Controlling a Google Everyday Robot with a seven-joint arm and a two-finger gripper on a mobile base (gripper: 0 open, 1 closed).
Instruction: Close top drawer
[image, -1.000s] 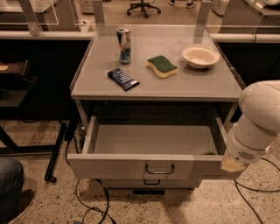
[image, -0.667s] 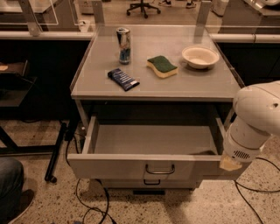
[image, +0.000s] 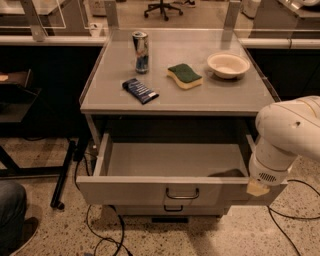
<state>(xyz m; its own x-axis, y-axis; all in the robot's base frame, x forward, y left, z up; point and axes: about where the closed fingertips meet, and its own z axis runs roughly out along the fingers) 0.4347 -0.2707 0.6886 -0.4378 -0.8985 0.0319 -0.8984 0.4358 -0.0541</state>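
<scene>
Plainly the drawer (image: 130, 192) stands pulled fully out. The gripper (image: 257, 188) sits at its front right corner, probably placed to push it in; whether it is open or closed I cannot tell.

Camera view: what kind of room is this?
Probably an office or lab: an office chair, neighbouring desks, floor cables. The gripper sits at the right front corner of the open top drawer.

Dim warm light (tabletop (image: 200, 97) sheen); tool (image: 257, 188) at drawer's (image: 130, 192) right casts shadow (image: 227, 173)
</scene>
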